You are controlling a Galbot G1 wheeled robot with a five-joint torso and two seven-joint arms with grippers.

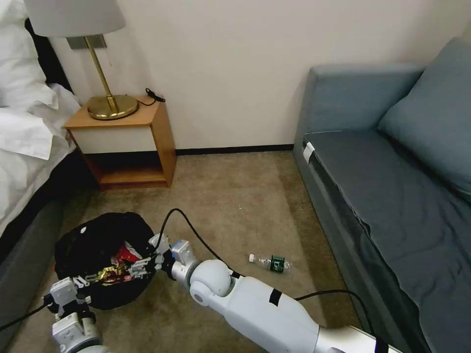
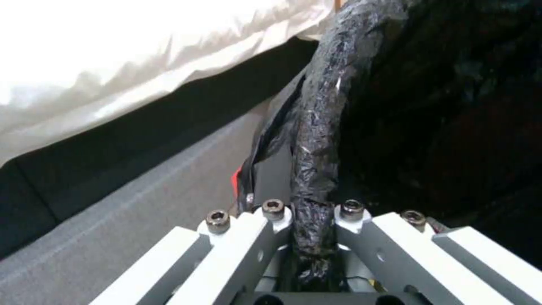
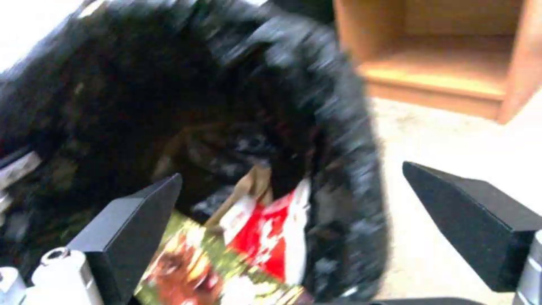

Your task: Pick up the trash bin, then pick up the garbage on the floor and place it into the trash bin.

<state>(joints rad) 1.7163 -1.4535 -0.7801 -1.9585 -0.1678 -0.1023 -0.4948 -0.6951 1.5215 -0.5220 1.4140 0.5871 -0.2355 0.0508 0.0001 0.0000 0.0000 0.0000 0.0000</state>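
The trash bin (image 1: 93, 240), lined with a crinkly black bag, hangs low at my left, beside the bed. My left gripper (image 1: 78, 284) is shut on its near rim; the left wrist view shows the bag-covered rim (image 2: 316, 140) pinched between the fingers (image 2: 265, 237). Above the bin's mouth my right gripper (image 1: 144, 264) is open, its black pads (image 3: 135, 224) wide apart. Inside the bin lie a red-and-white packet (image 3: 271, 228) and a gold-black wrapper (image 1: 110, 274). One piece of garbage, a small clear bottle (image 1: 271, 263) with a green label, lies on the carpet right of my right arm.
A wooden nightstand (image 1: 147, 142) with a brass lamp (image 1: 110, 105) stands at the wall behind the bin. The bed (image 1: 24, 132) runs along the left, a blue sofa (image 1: 392, 196) along the right. A black cable (image 1: 196, 235) loops over my right arm.
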